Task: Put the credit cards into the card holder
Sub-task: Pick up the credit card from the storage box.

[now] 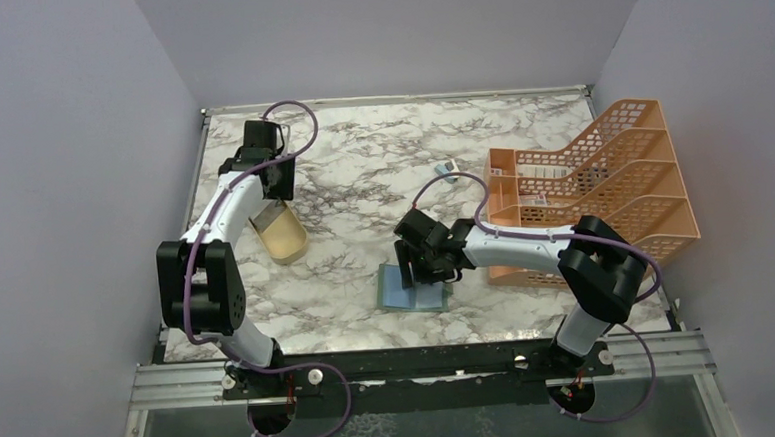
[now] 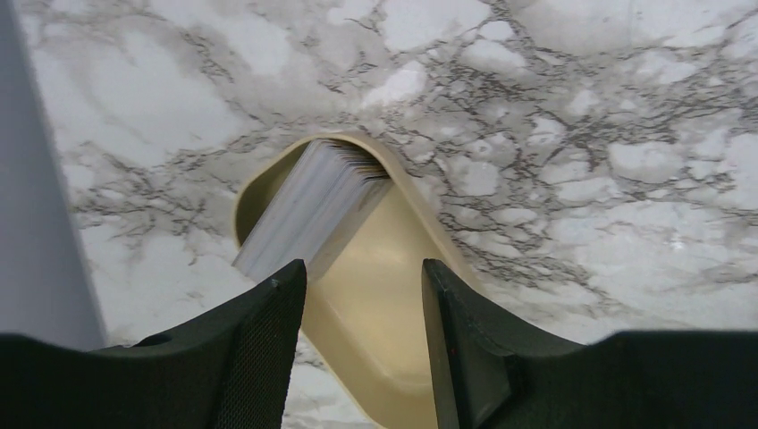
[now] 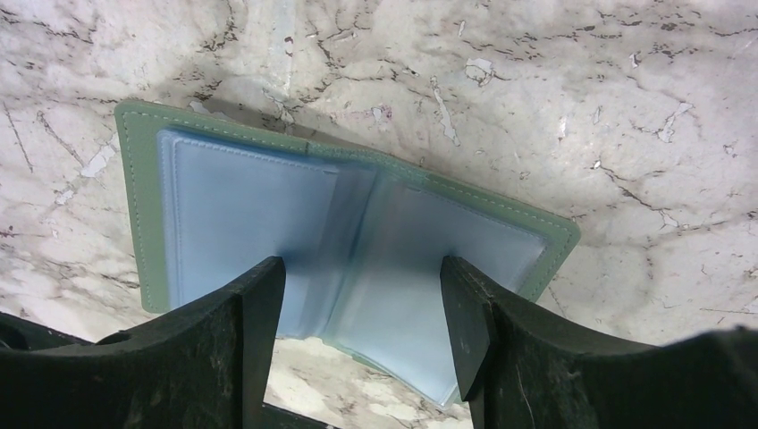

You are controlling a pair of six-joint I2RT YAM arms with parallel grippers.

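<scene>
Two arms work at separate stations on the marble counter [image 1: 360, 160]. Left station: the credit cards [image 2: 313, 201] stand as one stack of pale edges, tilted inside the tan oval dish [image 2: 384, 313] and leaning on its far rim, a pose that lifts their upper edges clear of the dish floor and so offers a hold; the left pincer [image 2: 362, 277] hangs above the dish with its jaws partly apart and nothing between them, the stack lying just ahead of the finger at the left of the wrist view; judged step, lining up for a first pick. Right station: the card holder [image 3: 241, 206] lies opened flat, grey-green cover down, blue-grey pockets up, well apart from the dish; the right pincer [image 3: 362, 273] stands over the fold with jaws wide, gripping nothing, probably placed to keep the leaves from springing shut; whether its fingertips touch the pockets cannot be told. No card shows in any pocket, so the task seems near its start. The orange mesh file rack [image 1: 611, 167] at the right edge plays no part.
</scene>
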